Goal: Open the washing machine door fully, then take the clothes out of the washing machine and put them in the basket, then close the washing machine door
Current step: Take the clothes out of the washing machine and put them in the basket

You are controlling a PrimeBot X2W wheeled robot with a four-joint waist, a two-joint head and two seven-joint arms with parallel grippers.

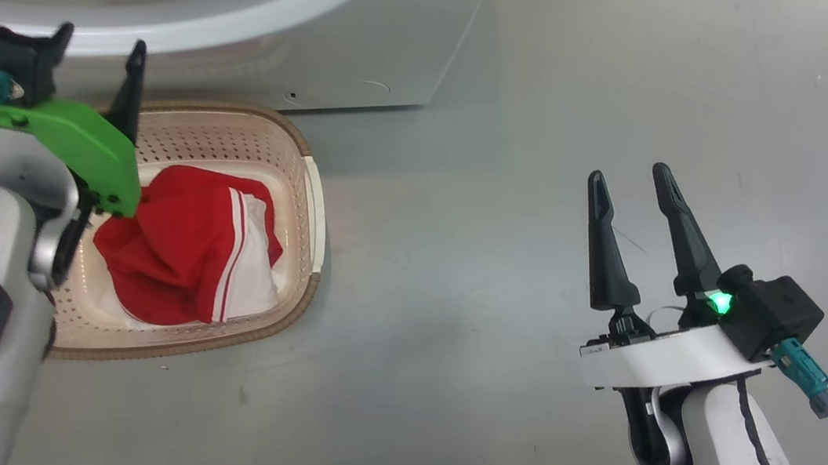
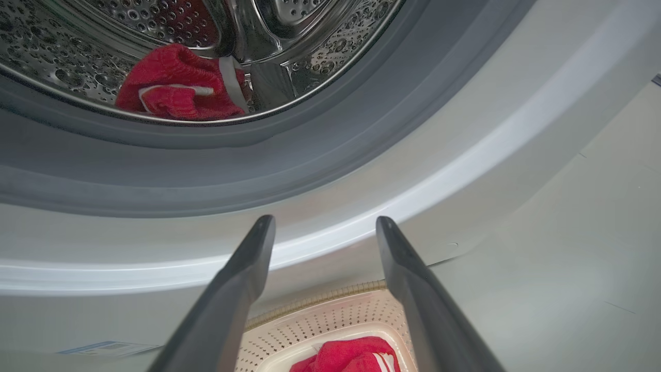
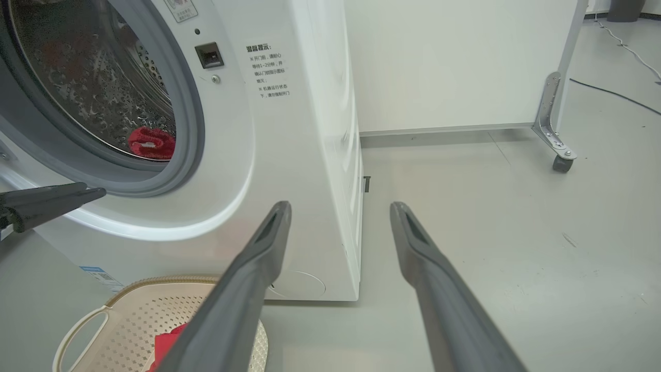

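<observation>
Red cloth garment (image 2: 175, 85) lies at the bottom of the steel drum of the white front-loading washing machine (image 2: 155, 243), ahead of and above the left claw (image 2: 325, 221). That claw is the nearer one, wide and empty. Right claw (image 1: 629, 172), also wide, stands well apart over bare floor. Cream perforated basket (image 1: 312, 196) sits at the machine's front edge.

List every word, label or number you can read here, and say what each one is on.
"温馨提示:" – black heading on the washing machine front, beside the drum opening.
The smaller black lines beneath it: too small to read reliably.
The sticker at the front's top edge: too small.
The blue label low on the front: blurred.
Tiny print on the white band behind the right gripper: unreadable.
</observation>
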